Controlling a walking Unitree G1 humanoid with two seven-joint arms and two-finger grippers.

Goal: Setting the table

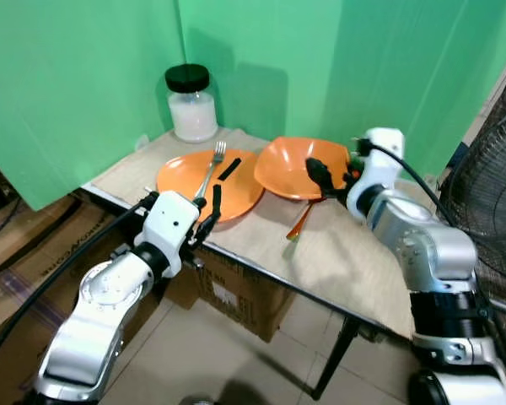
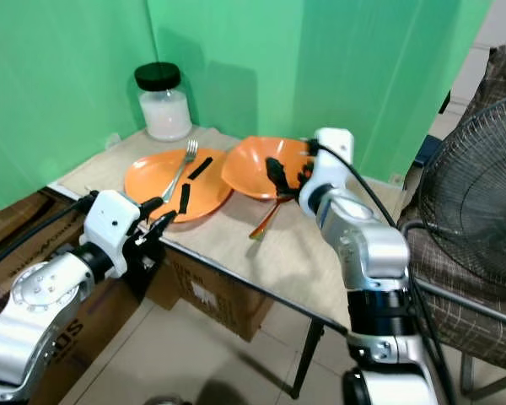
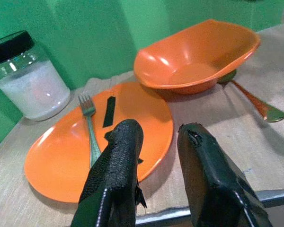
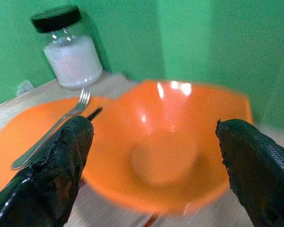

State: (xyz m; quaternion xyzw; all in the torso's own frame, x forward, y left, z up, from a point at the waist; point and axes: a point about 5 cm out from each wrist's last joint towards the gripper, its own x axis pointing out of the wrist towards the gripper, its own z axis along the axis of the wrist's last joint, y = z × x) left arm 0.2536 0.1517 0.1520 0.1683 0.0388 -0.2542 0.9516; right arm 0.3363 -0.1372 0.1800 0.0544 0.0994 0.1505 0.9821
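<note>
An orange plate (image 1: 181, 179) lies on the table with a silver fork (image 1: 212, 164) and a short black strip (image 1: 229, 170) on it. To its right an orange bowl (image 1: 288, 164) sits tilted, and an orange-handled spoon (image 1: 302, 221) pokes out from under it. My left gripper (image 1: 211, 211) is open at the plate's near rim, holding nothing; the left wrist view shows its fingers (image 3: 118, 161) just short of the plate (image 3: 61, 156). My right gripper (image 1: 333, 177) is wide open at the bowl's right rim. In the right wrist view the bowl (image 4: 165, 156) lies between the spread fingers (image 4: 61, 156).
A glass jar (image 1: 192, 103) with white contents and a black lid stands at the table's back corner. A green backdrop hangs behind. Bare tabletop (image 1: 346, 261) extends to the right. Cardboard boxes (image 1: 236, 295) sit under the table, and a fan (image 1: 489, 186) stands at the right.
</note>
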